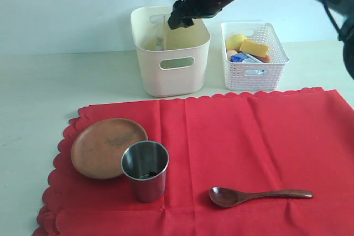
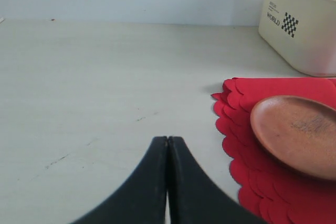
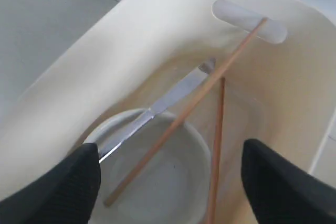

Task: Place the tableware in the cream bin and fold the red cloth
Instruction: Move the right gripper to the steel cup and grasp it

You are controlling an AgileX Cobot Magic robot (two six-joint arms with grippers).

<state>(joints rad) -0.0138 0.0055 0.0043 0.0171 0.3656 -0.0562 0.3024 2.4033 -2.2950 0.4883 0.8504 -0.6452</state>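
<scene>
Right gripper (image 3: 170,171) spread wide above cream bin (image 1: 171,75), we note chopsticks (image 3: 184,114), knife (image 3: 178,90), bowl (image 3: 157,192) inside it, left gripper (image 2: 168,145) pinched shut over table (image 2: 94,77), plate (image 1: 105,146), cup (image 1: 145,169), spoon (image 1: 254,195) on red cloth (image 1: 249,136).

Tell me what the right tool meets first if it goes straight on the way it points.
Probably the pair of chopsticks leaning inside the cream bin, across the bowl. The open right tool points down into the bin. Depth is unclear.
</scene>
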